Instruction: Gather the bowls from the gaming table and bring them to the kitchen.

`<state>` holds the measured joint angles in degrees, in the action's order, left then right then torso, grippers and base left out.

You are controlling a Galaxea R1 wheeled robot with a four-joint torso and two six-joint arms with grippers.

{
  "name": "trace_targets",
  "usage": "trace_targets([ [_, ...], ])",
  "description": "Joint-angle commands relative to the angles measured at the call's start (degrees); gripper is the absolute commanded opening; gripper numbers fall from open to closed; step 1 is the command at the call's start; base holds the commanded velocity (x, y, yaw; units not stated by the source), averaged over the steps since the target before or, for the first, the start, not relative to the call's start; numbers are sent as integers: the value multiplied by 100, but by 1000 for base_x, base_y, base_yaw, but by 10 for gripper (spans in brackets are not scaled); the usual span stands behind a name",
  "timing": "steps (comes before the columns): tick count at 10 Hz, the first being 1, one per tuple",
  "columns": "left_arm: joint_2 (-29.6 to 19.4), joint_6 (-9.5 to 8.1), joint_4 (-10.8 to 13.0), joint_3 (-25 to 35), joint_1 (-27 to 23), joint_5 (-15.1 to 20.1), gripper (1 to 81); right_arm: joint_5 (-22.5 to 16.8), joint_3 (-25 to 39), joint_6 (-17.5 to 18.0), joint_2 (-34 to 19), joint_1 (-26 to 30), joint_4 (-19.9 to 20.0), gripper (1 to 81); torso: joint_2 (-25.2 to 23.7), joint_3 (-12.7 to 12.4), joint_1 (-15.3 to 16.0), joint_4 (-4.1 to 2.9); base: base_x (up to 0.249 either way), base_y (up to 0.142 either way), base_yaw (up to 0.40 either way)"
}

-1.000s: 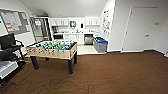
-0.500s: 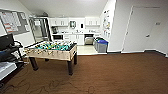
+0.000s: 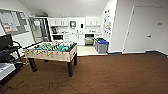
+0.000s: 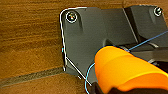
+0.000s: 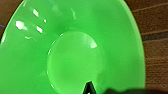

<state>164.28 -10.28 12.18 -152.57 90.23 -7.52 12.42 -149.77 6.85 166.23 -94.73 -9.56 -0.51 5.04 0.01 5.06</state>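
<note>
In the left wrist view the orange bowl hangs close over the wood-look floor, with my left gripper shut on it. The lime green bowl looms large in the right wrist view. A dark fingertip lies over its rim, so my right gripper is shut on it. The kitchen, with white cabinets and a white counter, lies at the far end of the room in the head view. The gaming table is in view.
A table-football table stands left of centre between me and the kitchen. Blue-lidded bins stand by the wall corner. At the left are a black cart and floor cables. A white door is on the right.
The head view has shifted only a touch. Nothing in the room has moved.
</note>
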Motion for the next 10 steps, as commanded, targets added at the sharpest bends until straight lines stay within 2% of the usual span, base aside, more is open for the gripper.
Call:
trace_targets([
  [1,-79,35,-5,-28,-169,278,10,-240,19,-17,-52,143,-99,10,0,0,0,0,121,0,0],
  [10,-79,35,30,-28,-159,278,10,-240,2,-17,-61,152,-117,10,2,0,2,0,121,0,0],
])
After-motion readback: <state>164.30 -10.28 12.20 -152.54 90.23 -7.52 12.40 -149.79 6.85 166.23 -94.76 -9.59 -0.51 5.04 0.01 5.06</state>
